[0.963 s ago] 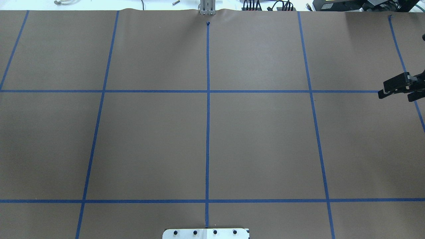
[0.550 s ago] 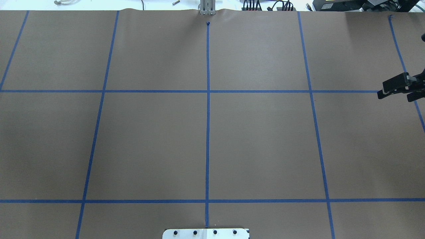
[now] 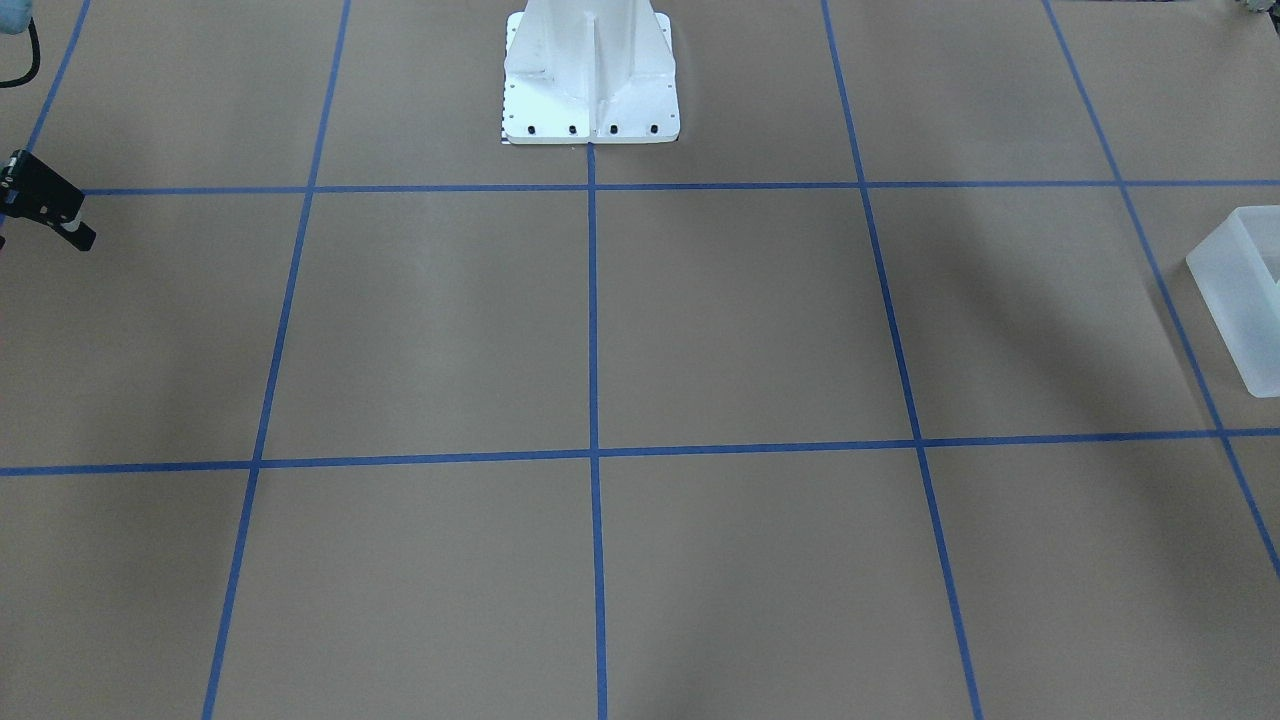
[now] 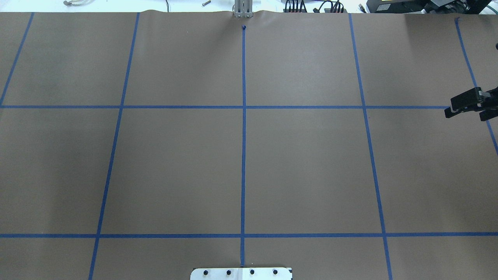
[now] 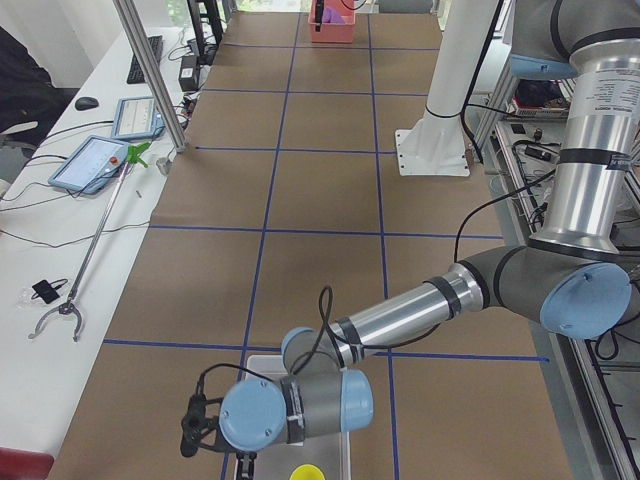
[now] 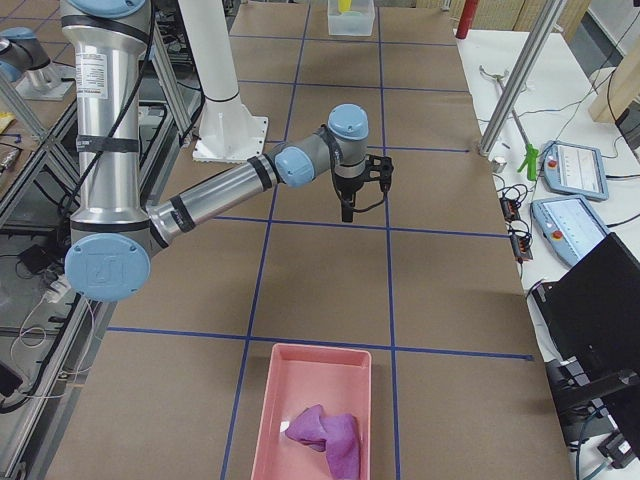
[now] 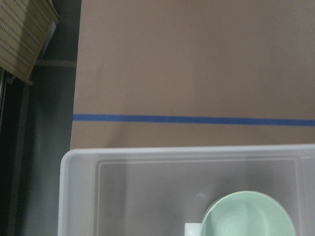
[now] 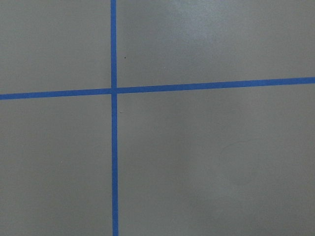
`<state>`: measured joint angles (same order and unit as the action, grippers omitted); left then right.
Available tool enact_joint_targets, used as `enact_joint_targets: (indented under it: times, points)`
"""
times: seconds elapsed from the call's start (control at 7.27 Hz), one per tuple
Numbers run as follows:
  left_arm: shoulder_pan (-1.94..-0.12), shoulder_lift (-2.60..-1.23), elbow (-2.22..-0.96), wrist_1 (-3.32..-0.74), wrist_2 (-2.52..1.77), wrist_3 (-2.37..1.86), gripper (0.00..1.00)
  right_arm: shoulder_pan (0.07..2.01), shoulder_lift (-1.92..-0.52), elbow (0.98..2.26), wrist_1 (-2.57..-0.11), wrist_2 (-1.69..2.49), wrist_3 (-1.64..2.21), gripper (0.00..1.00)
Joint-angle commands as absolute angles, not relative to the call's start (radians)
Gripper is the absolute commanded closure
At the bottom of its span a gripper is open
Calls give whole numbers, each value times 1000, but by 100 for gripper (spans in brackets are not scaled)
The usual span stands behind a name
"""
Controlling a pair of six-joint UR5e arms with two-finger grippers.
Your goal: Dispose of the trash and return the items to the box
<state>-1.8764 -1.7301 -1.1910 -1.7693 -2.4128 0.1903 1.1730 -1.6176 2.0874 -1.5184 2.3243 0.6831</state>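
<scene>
The frosted box [image 7: 147,153] stands at the table's left end and also shows at the front-facing view's right edge [image 3: 1240,300]. The mint-green bowl [image 7: 248,216] lies inside it. The yellow cup [image 5: 307,471] is in the box too. My left arm reaches over the box, and its gripper [image 5: 192,430] hangs by the box's far side; it is open. My right gripper [image 4: 463,114] hovers empty and open above bare table at the right edge, and also shows in the front-facing view [image 3: 60,215].
A pink bin [image 6: 262,400] with a purple crumpled piece of trash [image 6: 325,435] stands at the table's right end. The white robot pedestal [image 3: 590,70] stands mid-table at the robot's side. Tablets, cables and a grabber tool lie on the side bench [image 5: 95,160].
My right gripper has barely moved. Nothing else on the table has moved.
</scene>
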Motion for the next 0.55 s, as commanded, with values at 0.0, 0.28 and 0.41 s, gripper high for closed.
enact_joint_targets:
  times: [0.0, 0.28, 0.41]
  points:
    - [-1859, -1730, -1469, -1597, -2370, 181, 2, 1186, -1647, 2080, -1516, 2324, 676, 0]
    - [-1810, -1724, -1566, -1598, -2381, 184, 2, 1265, -1658, 1979, -1509, 2306, 640, 0]
    - [-1752, -1723, -1604, -1597, -2375, 180, 2, 1329, -1655, 1907, -1509, 2312, 491, 0]
